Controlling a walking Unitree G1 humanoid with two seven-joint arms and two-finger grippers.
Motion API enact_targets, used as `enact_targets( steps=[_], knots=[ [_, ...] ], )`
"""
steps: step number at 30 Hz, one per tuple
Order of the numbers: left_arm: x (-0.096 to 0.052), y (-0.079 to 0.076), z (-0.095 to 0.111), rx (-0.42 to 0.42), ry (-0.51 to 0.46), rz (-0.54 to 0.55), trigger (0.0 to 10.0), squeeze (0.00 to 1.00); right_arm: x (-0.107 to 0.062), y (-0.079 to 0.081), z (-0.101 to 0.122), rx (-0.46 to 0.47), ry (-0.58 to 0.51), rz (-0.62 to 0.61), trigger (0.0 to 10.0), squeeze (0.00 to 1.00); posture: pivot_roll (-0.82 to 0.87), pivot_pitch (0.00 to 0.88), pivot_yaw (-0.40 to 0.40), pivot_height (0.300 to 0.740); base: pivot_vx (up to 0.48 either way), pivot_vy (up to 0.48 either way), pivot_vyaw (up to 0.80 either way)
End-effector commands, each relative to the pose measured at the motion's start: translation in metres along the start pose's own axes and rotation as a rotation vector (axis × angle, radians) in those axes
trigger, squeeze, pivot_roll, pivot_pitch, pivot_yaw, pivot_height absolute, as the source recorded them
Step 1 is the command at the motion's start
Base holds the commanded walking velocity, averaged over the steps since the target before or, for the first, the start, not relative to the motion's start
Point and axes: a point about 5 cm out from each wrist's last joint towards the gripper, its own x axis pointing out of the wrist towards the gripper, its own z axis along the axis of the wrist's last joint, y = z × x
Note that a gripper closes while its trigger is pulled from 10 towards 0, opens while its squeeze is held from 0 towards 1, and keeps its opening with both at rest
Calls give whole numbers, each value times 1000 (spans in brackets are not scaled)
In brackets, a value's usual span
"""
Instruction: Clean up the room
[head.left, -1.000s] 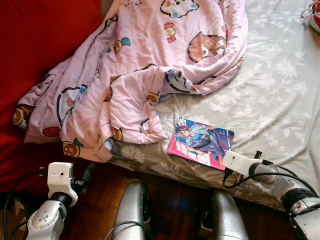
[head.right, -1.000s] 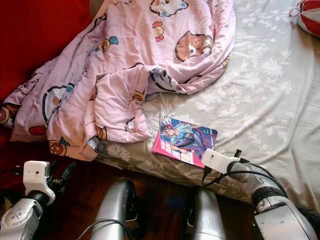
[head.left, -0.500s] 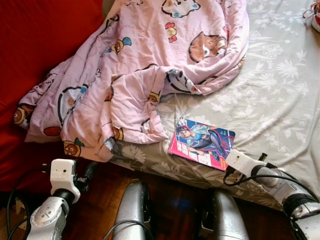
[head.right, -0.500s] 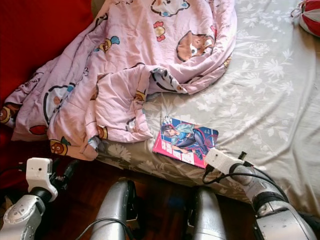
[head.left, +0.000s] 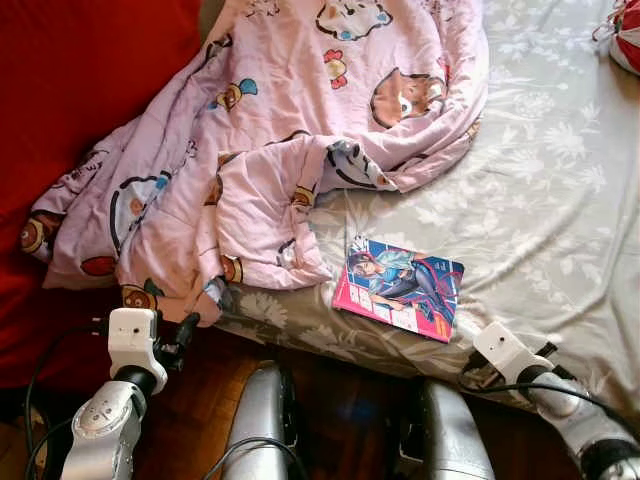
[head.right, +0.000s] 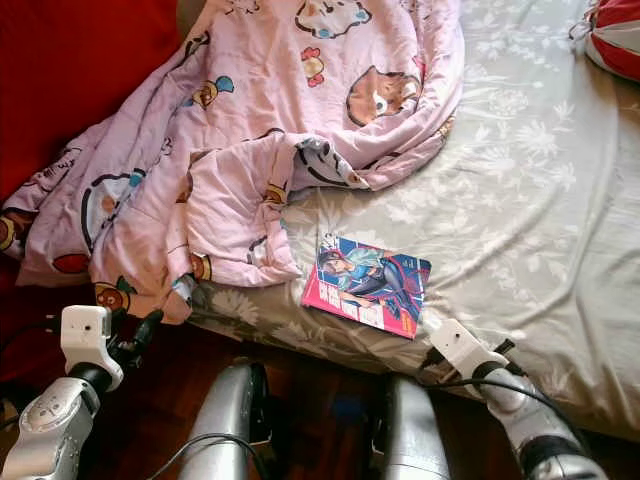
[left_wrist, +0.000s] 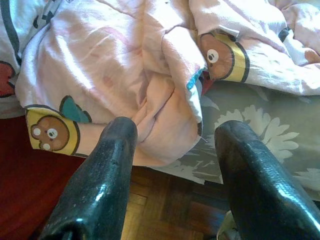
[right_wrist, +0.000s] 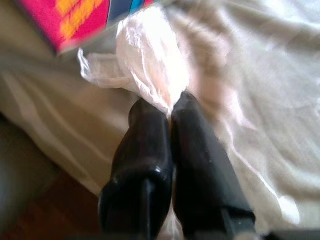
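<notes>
Bed (head.left: 560, 180) covered by a grey floral sheet, creased. A pink cartoon-print blanket (head.left: 290, 130) lies crumpled across its left part, one corner hanging over the near edge. A comic book (head.left: 400, 286) lies flat on the sheet near that edge, just right of the blanket. A red-and-white item (head.left: 625, 40) sits at the far right. Wooden floor (head.left: 340, 400) below.

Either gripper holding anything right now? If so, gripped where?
The right gripper is shut on a crumpled white wrapper, pinching its lower end beside the comic book. The left gripper is open and holds nothing, near the pink blanket.
</notes>
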Motion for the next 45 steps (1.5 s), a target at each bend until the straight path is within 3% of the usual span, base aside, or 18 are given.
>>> enact_targets(
  steps=[1,2,3,4,7,9,10,11,12,13,15,19,26,27,34,39,42,45],
  knots=[
    [-6,7,-15,9,51,30,10000,0,-8,0,3,295,-144,-94,0,0,135,288,70,617,0,0,0],
    [-6,7,-15,9,51,30,10000,0,-8,0,3,295,-144,-94,0,0,135,288,70,617,0,0,0],
    [-5,7,-15,7,49,33,10000,0,-11,-3,6,389,-200,-137,0,0,132,288,69,617,0,0,0],
    [-5,7,-15,7,49,33,10000,0,-11,-3,6,389,-200,-137,0,0,132,288,69,617,0,0,0],
    [-3,6,-16,4,46,34,10000,0,-15,-10,10,526,-271,-238,0,0,127,284,64,617,0,0,0],
    [-2,4,-17,-3,42,35,10000,0,-20,-12,13,554,-312,-299,0,0,124,282,61,617,0,0,0],
    [-2,4,-19,-6,42,48,10000,0,-22,-8,14,594,-337,-324,10000,0,120,275,57,617,0,0,0],
    [-2,4,-19,-6,42,48,10000,0,-22,-8,14,594,-337,-324,10000,0,120,275,57,617,0,0,0],
    [-2,5,-21,-11,43,69,10000,0,-23,-3,11,666,-331,-332,10000,0,114,272,52,617,0,0,0],
    [-2,5,-21,-11,43,69,10000,0,-23,-3,11,666,-331,-332,10000,0,114,272,52,617,0,0,0],
    [-1,5,-25,-37,48,88,10000,0,-23,7,0,760,-284,-334,10000,0,114,258,48,617,0,0,0],
    [2,2,-29,-43,61,83,10000,0,-23,8,-14,860,-220,-397,10000,0,100,243,35,637,0,0,0],
    [3,-2,-37,-66,82,93,10000,0,-17,22,-18,855,-141,-326,10000,0,88,212,18,677,0,0,0],
    [3,-4,-42,-76,96,101,10000,0,-16,29,-24,850,-78,-309,10000,0,89,195,1,687,0,0,0],
    [3,-10,-56,-118,139,122,10000,0,-20,40,-43,858,33,-287,10000,0,88,156,-25,722,0,0,0],
    [-3,-15,-75,-159,229,130,10000,0,-26,49,-59,885,144,-302,10000,0,90,118,-32,740,0,0,0],
    [-11,-17,-91,-183,316,146,10000,0,-31,68,-70,898,259,-247,10000,0,85,81,-30,740,0,0,0],
    [-23,-17,-110,-241,440,194,10000,0,-46,90,-88,852,366,-190,10000,0,102,37,-23,740,0,0,0]
  ],
)
